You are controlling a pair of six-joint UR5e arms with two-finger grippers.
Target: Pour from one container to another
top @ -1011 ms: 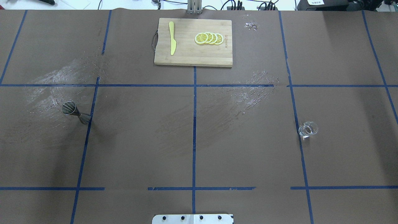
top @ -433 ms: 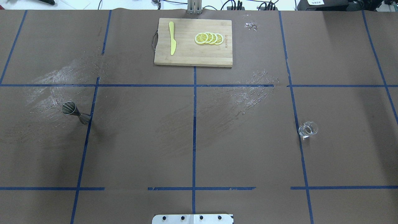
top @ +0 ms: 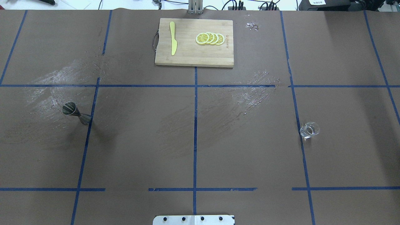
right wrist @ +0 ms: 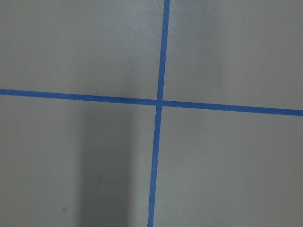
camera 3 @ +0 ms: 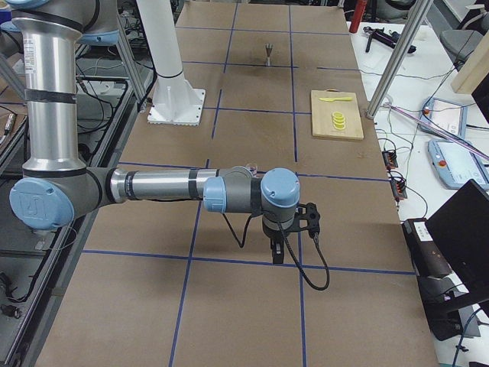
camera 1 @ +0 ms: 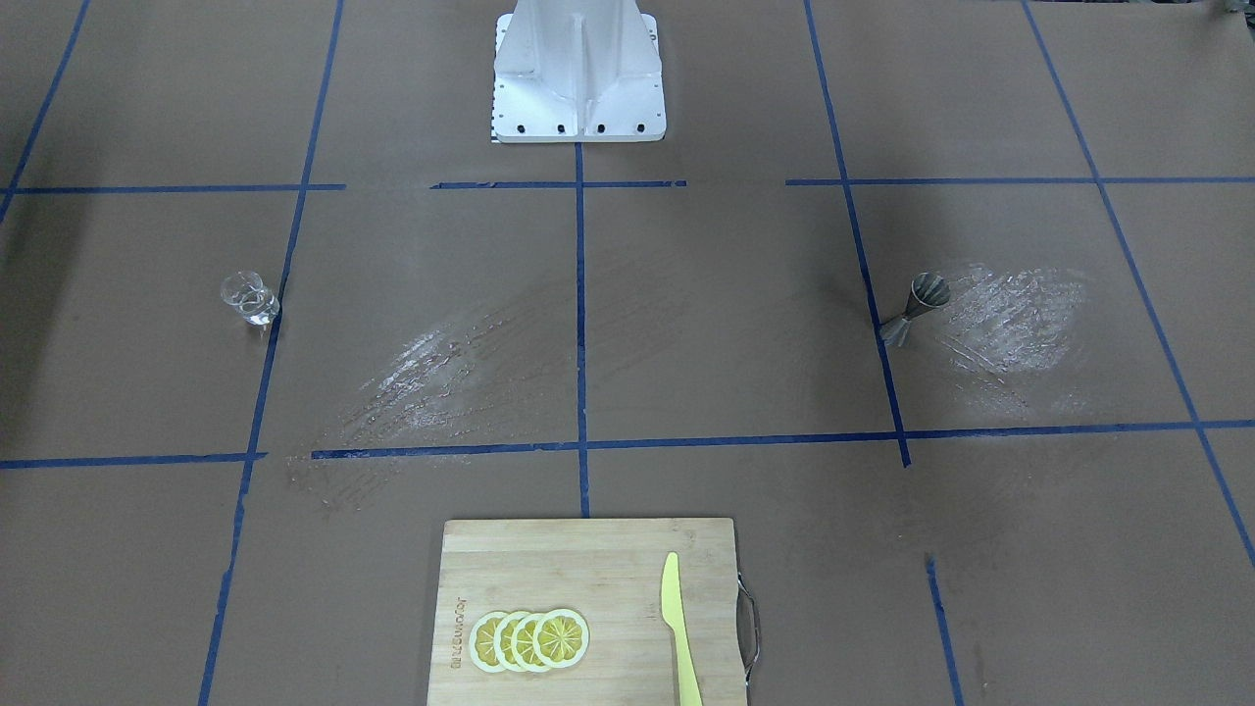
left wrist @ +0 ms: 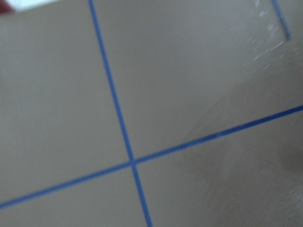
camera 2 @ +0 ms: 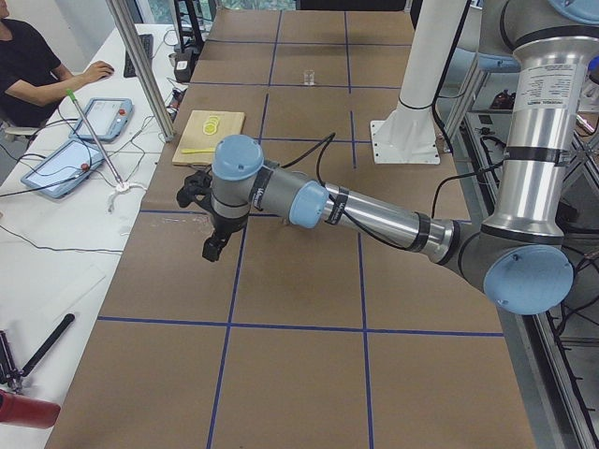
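Observation:
A small clear glass (top: 309, 129) stands on the right half of the brown table, also seen in the front view (camera 1: 249, 298). A metal hourglass-shaped jigger (top: 76, 113) stands on the left half (camera 1: 914, 306). Neither gripper appears in the overhead or front views. In the exterior left view my left gripper (camera 2: 213, 248) hangs over the table's near end, well short of the jigger. In the exterior right view my right gripper (camera 3: 277, 252) points down over the near end. I cannot tell whether either is open or shut. Both wrist views show mostly brown paper and blue tape.
A wooden cutting board (top: 193, 59) with lemon slices (top: 210, 38) and a yellow knife (top: 172, 38) lies at the far middle. White smears (top: 250, 93) mark the paper. The robot's base plate (top: 193, 219) sits at the near edge. A person (camera 2: 37, 70) sits at a side desk.

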